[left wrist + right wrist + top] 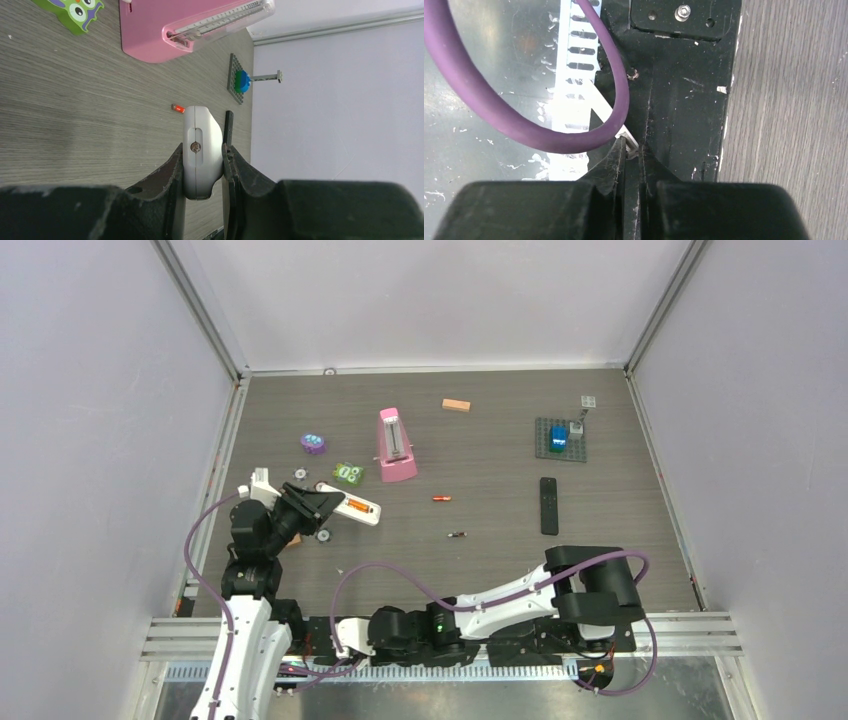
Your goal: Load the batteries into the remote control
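Pale lilac walls box in a grey wood-grain tabletop (640, 490), where the left claw (202, 148) is clamped across the broad faces of the white remote control (202, 125). The remote is a smooth, hard plastic shell with one orange cell (357, 506) lying in its open bay, while the right claw (631, 150) is pinched closed on a thin white stick above the arms' black base. An orange battery (441, 498) and a dark red battery (456, 535) lie loose and apart on the wood to its right: tiny, rigid, glossy cylinders, likely light and apt to roll, best pinched across the barrel's middle.

Overhead rear view, two wrist close-ups
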Available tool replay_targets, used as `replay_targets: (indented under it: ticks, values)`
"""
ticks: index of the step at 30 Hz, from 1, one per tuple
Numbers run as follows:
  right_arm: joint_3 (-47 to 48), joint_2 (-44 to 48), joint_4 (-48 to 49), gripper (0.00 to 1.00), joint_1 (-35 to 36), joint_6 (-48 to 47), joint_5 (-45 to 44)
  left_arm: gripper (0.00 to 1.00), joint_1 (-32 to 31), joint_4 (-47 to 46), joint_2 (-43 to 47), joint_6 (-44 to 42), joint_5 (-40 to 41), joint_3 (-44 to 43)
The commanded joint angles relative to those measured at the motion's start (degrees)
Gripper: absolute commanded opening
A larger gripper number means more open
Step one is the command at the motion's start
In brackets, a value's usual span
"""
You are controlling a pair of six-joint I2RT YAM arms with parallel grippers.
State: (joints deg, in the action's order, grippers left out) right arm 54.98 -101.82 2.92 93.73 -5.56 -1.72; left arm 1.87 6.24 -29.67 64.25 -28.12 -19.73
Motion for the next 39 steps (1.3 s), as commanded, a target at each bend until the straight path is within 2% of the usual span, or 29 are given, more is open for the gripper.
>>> replay_targets:
  ticks: [1,13,21,25,28,30,33,36,39]
  values:
    - [-2.37,2.01,-1.23,0.07,-0.20,0.19,-3.86,0.00,-0.02,-3.36,0.23,-0.08,-1.19,-0.49]
    - [-8.78,13.15,1.10,0.05,-3.09,4.19,-12.37,0.00,-0.01,-3.36,-0.07,-0.06,-1.58,-0.27]
    - [-12.54,24.30,1.69,0.05,-6.70,7.77,-31.23,0.00,0.02,-0.82,-0.37,2.24,-3.85,0.20]
    - [-12.99,30.21,6.26,0.05,-6.60,3.30,-44.60,0.00,0.05,0.09,-1.82,6.14,-7.97,1.00]
    - [-15.08,32.74,17.35,0.05,-6.55,-6.20,-50.35,0.00,-0.19,-0.80,-2.48,8.59,-10.85,2.14]
    - [-15.47,31.60,24.26,0.05,-6.49,-13.42,-54.15,0.00,-0.66,-0.94,-2.34,8.70,-10.93,2.97]
    - [-14.68,26.97,29.27,0.05,-6.61,-22.38,-58.86,0.00,-1.22,-1.71,-2.01,8.48,-9.66,5.05]
    - [-15.01,24.36,31.50,0.05,-7.10,-23.37,-62.15,0.00,-3.92,-5.49,-2.08,8.18,-6.62,8.03]
    - [-15.81,24.45,24.88,0.05,-7.98,-16.14,-63.14,0.00,-8.10,-12.97,-4.33,8.72,-2.84,11.26]
